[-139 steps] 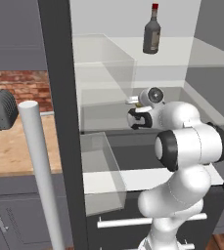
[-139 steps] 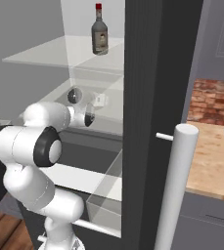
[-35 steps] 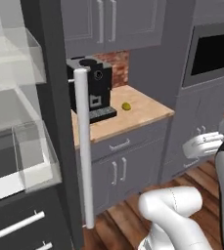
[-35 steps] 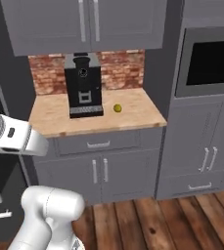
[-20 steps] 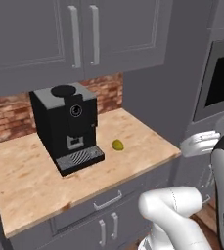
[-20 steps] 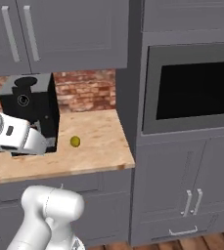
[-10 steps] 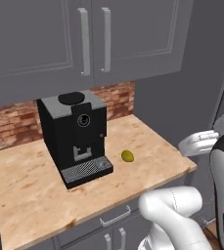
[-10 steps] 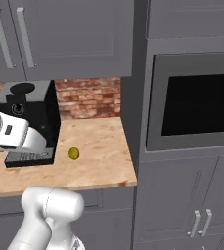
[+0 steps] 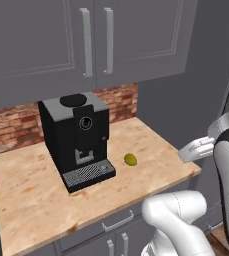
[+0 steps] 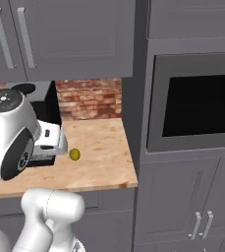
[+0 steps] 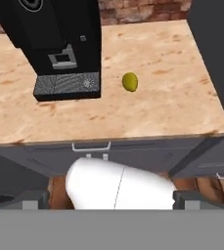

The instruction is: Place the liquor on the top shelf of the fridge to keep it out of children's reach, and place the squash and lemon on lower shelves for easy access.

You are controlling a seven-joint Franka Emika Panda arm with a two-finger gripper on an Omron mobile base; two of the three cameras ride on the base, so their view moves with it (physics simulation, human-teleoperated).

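A small yellow-green lemon lies on the wooden counter, just right of the coffee machine's drip tray. My gripper is open, its two fingertips spread wide with nothing between them. It hangs in front of the counter's edge, well short of the lemon and above floor level. The liquor, the squash and the fridge with its shelves are out of view.
A black coffee machine stands on the counter against a brick backsplash. Grey wall cabinets hang above it. A built-in microwave in a tall grey unit bounds the counter's right end. Drawers sit under the counter.
The whole picture has shifted: the base has moved from the open fridge to the counter, which now looks closer and more centred. The gripper has stayed open.
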